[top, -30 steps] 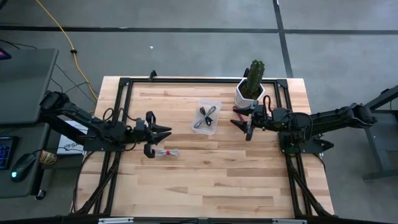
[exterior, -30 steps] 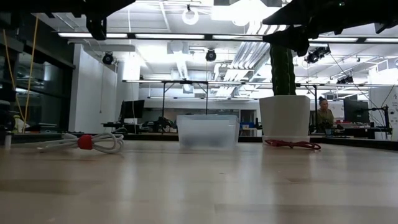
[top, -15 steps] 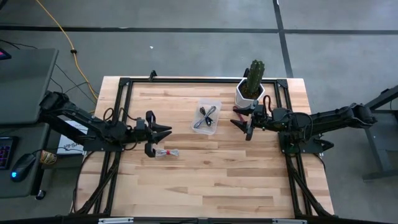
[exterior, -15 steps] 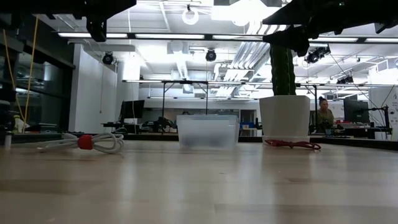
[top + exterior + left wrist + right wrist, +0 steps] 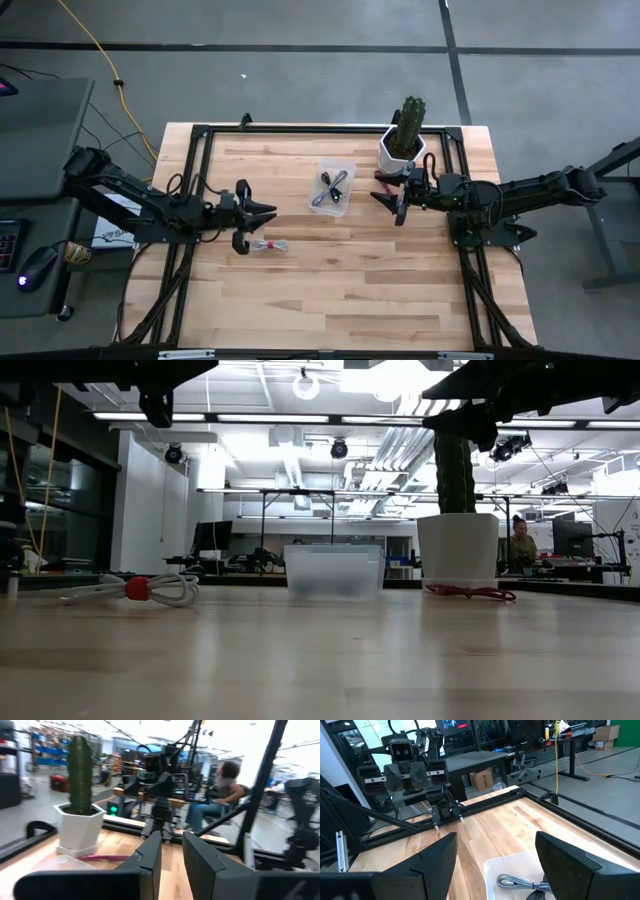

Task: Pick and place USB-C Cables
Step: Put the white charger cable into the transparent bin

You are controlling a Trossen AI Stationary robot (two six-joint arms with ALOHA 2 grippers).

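Observation:
A whitish cable with a red spot (image 5: 268, 246) lies flat on the table, just on the near side of my left gripper (image 5: 266, 212); in the low view that cable (image 5: 140, 589) shows at the left. A clear bin (image 5: 332, 187) holds the grey cable (image 5: 512, 881) and the black cable (image 5: 540, 892). The dark red cable (image 5: 384, 180) lies on the table beside the cactus pot (image 5: 402, 148), close to my right gripper (image 5: 390, 205). My right gripper (image 5: 497, 840) is wide open and hovers, pointing at the bin. My left gripper (image 5: 172, 840) hovers with a narrow gap between its fingers.
The white pot with the tall cactus (image 5: 457, 545) stands at the table's far right, with the dark red cable (image 5: 470, 592) at its foot. A black frame runs along the table's edges (image 5: 205, 131). Bare wood lies across the near half. A person (image 5: 520, 545) sits in the room behind.

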